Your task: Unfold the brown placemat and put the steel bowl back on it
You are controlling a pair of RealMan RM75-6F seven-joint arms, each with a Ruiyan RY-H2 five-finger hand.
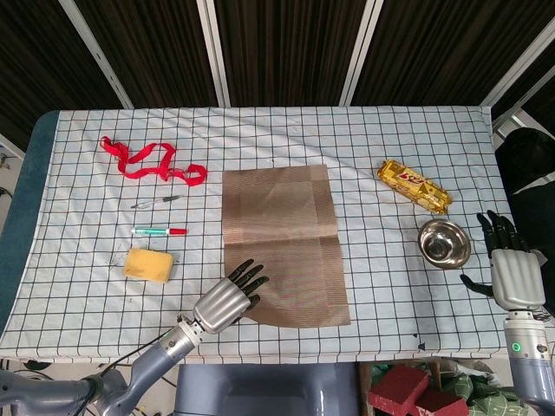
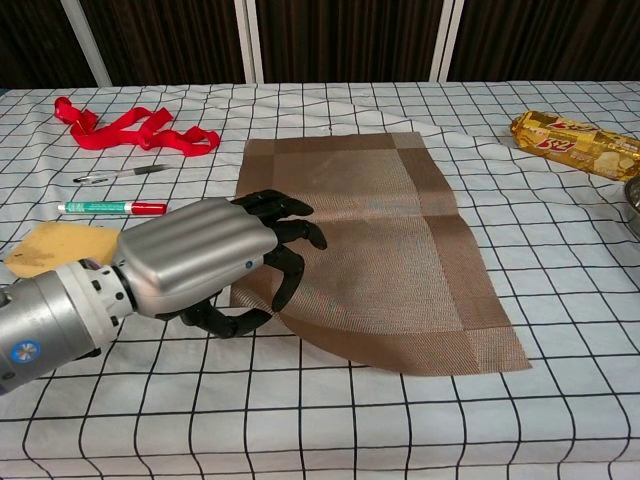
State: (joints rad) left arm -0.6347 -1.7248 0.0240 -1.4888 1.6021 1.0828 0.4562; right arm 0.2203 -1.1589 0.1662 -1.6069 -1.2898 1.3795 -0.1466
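Head view: left hand [image 1: 227, 299] at brown placemat [image 1: 282, 243] near-left edge.

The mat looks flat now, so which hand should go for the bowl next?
The right hand: it hovers open just beside the bowl. The left hand is pinching the mat's near corner, far from it.

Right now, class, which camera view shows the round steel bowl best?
The head view: the whole round steel bowl shows there, sitting on the checked cloth beside the right hand. The chest view catches only a sliver of its rim at the right edge.
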